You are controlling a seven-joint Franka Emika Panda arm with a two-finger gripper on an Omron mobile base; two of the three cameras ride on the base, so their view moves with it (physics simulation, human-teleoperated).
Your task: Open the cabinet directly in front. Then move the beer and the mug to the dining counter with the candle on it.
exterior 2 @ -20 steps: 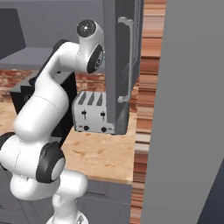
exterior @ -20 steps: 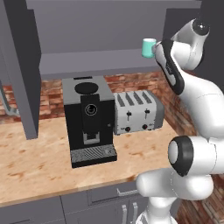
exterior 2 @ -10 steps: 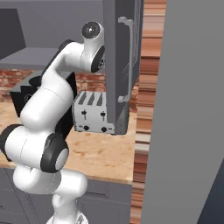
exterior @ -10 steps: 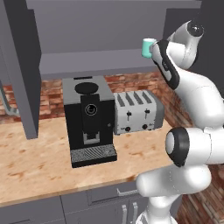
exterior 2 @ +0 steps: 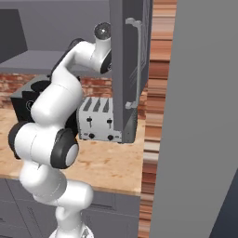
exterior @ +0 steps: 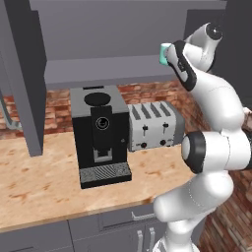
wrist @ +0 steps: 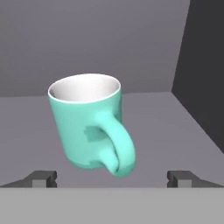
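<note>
You're lined up on the mint-green ceramic mug (wrist: 89, 124), jaws spread wide and empty; push forward, then clamp

Mug (wrist: 87, 124) stands on the cabinet (exterior: 113, 69) shelf, above toaster (exterior: 153, 125); coffee machine (exterior: 100, 135) left of toaster

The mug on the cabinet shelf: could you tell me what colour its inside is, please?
White inside, mint-green ceramic mug outside; the hand view shows it best.
</note>
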